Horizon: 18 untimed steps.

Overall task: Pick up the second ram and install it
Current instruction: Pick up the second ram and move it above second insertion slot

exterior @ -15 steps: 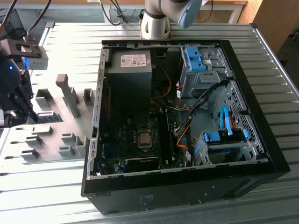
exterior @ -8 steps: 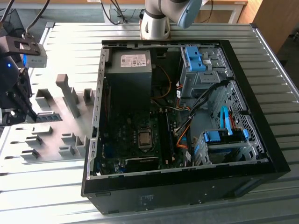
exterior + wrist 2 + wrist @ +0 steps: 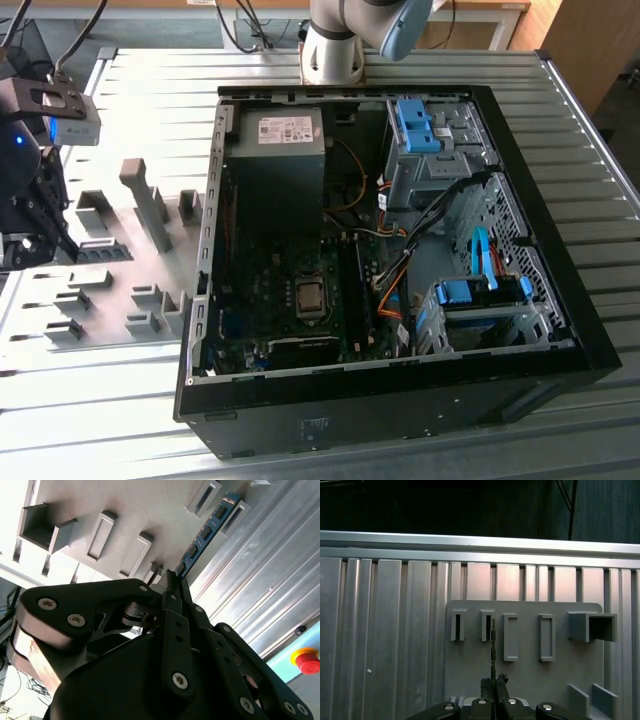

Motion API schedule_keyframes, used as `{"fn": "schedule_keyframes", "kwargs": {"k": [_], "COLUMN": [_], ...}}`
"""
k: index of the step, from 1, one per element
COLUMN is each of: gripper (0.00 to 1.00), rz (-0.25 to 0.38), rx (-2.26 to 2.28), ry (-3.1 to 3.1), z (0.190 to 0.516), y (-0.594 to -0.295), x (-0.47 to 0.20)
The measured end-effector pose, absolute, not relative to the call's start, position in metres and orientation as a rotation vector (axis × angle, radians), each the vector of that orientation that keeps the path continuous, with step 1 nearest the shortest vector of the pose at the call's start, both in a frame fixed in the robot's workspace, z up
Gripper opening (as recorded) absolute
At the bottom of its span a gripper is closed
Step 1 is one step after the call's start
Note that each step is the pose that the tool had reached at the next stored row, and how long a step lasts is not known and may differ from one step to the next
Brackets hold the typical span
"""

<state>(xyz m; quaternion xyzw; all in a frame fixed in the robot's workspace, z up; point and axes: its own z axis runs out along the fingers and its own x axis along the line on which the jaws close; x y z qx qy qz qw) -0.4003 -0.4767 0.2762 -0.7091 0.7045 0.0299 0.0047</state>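
- Nearest, in both wrist views: black claw (image 3: 172, 580) (image 3: 494, 682), clenched tight on the near end of the second ram (image 3: 205, 532) (image 3: 493, 640).
- Second ram running straight out from the fingertips; blue-green with black chips in the second wrist view, a thin edge-on line in the first wrist view.
- Just past the fingertips: grey holder plate (image 3: 530, 675) with a row of slotted blocks (image 3: 510, 636) and one open box block (image 3: 592, 626) at the row's end.
- Far end of the second ram between two slotted blocks, close beside one; touching or clear of it, cannot tell.
- Around the plate: bare ribbed metal bench (image 3: 380, 630), open on the sides in view.
- Off to one side in the second wrist view: red button (image 3: 307, 661) on a pale blue surface, well apart from the claw.
- In the exterior view: opened computer case (image 3: 400, 410) just beside the plate on the exterior view's right, its black wall bounding that side.
- Farthest: raised rail (image 3: 480, 542) along the bench edge, darkness beyond.
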Motion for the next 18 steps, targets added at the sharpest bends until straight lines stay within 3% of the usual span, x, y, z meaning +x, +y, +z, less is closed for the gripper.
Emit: {"fn": "schedule_keyframes", "kwargs": {"k": [18], "gripper": [0.14], "rz": [0.093], "rx": [-2.211], "ry": [2.216], "z": [0.2813], "y": [-0.4767], "x": [-0.4004]}}
